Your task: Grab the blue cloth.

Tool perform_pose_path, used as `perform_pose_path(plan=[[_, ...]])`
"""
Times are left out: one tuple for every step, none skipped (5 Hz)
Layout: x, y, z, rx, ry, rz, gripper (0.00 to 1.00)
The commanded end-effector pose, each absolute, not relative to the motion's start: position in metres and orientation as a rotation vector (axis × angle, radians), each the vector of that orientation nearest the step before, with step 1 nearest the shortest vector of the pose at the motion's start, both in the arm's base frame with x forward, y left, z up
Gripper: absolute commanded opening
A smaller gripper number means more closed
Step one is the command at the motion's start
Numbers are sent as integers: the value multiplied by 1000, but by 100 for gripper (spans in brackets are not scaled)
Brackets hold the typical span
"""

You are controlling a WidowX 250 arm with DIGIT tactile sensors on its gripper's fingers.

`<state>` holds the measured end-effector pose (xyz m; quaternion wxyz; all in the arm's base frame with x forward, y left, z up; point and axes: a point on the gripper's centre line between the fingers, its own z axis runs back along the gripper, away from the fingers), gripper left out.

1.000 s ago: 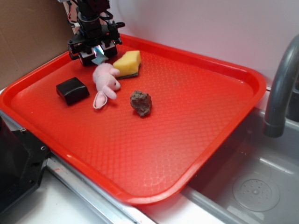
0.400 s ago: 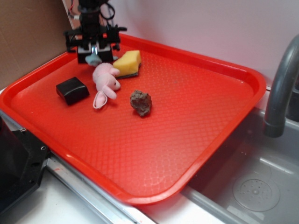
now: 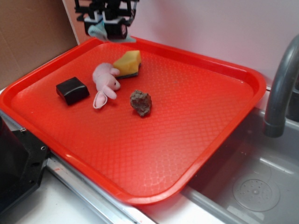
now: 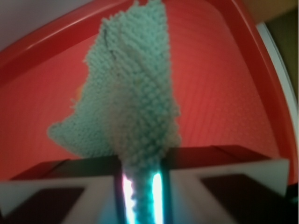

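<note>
The blue cloth (image 4: 135,93), a light teal knitted piece, hangs pinched between my jaws and fills the middle of the wrist view. My gripper (image 4: 140,186) is shut on its lower end. In the exterior view the gripper (image 3: 106,29) is raised above the far left corner of the red tray (image 3: 196,116), and a bit of the blue cloth (image 3: 97,31) shows at its tip, clear of the tray floor.
On the tray lie a yellow wedge sponge (image 3: 128,63), a pink plush bunny (image 3: 105,84), a black block (image 3: 72,90) and a brown rock (image 3: 140,102). A grey faucet (image 3: 280,88) rises over a sink at the right. A brown wall stands on the left.
The gripper has risen from the tray floor near the bunny and sponge, carrying the blue cloth up and toward the far corner.
</note>
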<state>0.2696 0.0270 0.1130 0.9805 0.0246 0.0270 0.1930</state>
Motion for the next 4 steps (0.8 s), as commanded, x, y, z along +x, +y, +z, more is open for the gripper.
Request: perform_pose_path(plan=[[244, 8, 185, -41, -68, 134, 0], [232, 1, 198, -22, -105, 122, 0], [228, 4, 195, -45, -123, 132, 0], [234, 12, 194, -40, -56, 164, 0]])
